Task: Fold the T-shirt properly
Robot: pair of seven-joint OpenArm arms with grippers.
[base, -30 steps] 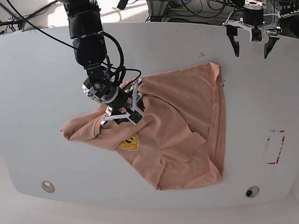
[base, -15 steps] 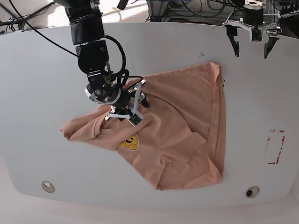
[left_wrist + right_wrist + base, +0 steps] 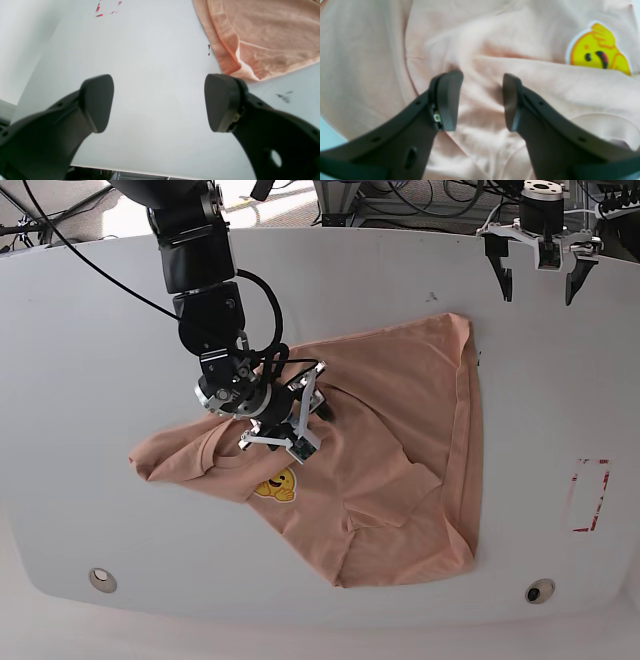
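The T-shirt [image 3: 380, 450] lay crumpled across the middle of the white table [image 3: 90, 340], its hem running along the side nearest the left arm and its collar end bunched toward the opposite side, so its long axis ran roughly across the table in the base view. The right gripper [image 3: 300, 420] hovered directly over the cloth just above the yellow smiling-face emblem [image 3: 276, 485]; in the right wrist view its jaws stood partly apart, with wrinkled fabric beneath them and nothing visibly pinched between the pads. The emblem [image 3: 598, 51] lay off to one side of those jaws, close by. The left gripper [image 3: 540, 265] hung well apart from the shirt at the table's far edge, jaws spread wide and empty, with only the hem corner [image 3: 243, 71] near one fingertip in its wrist view. The right arm was plainly the nearer one to the bunched collar area. Bare table lay open all round the shirt, with most room on the hem side; a red-marked rectangle [image 3: 590, 495] sat beyond the hem.
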